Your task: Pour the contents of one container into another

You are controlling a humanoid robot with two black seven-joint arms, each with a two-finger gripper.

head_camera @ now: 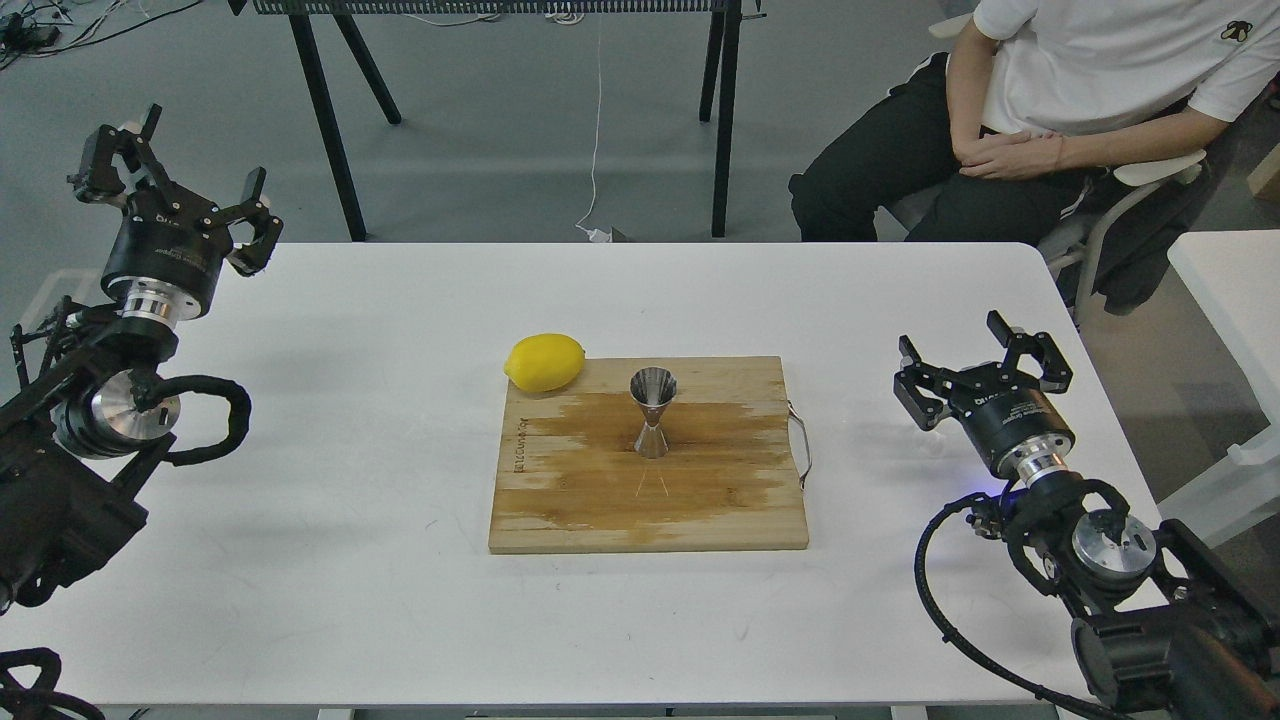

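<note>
both grippers spread wide and empty, left (180,185), right (985,365).
steel jigger (652,412) upright on wet cutting board (600,500); lemon (544,362) at its far-left corner.

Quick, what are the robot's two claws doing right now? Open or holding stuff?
Left gripper: open, holding nothing, up over the table's left edge.
Right gripper: open, holding nothing, to the right of the cutting board.

The jigger (652,411) is polished steel with a mirror finish, and it stands on a wooden cutting board (560,500) whose grain shows darker, stained patches. The lemon (544,362) has a smooth, slightly glossy yellow skin. The table (350,500) is matt white, and both arms combine matt black housings with bare brushed-metal joints.
</note>
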